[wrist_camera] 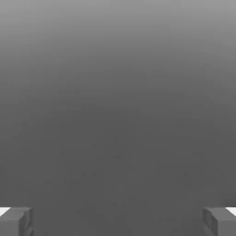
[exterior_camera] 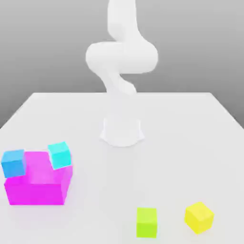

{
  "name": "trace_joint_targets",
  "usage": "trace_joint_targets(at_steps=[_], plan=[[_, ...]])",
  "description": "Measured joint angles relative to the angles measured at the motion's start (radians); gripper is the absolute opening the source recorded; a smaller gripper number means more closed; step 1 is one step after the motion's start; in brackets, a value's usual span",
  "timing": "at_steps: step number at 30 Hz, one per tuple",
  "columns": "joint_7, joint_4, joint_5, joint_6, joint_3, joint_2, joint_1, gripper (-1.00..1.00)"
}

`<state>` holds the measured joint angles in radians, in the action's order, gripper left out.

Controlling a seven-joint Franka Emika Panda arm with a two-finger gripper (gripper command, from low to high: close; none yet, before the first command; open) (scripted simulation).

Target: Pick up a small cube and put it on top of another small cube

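- No writing, label, brand, number or sign can be read anywhere here; every surface I can see is plain and unmarked.
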<state>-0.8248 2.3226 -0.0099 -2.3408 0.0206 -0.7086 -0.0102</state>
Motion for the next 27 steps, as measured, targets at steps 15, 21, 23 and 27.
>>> trace_joint_targets(at_steps=[15,21,23,27], plan=[[-0.159,0.136,-0.072,-0.245,0.093,0.551,-0.029,0.0],[-0.207,0.19,-0.081,-0.343,0.106,0.767,-0.012,0.0],[-0.217,0.208,-0.075,-0.376,0.11,0.838,-0.007,0.0],[-0.24,0.211,-0.086,-0.467,0.097,0.982,0.012,0.0]])
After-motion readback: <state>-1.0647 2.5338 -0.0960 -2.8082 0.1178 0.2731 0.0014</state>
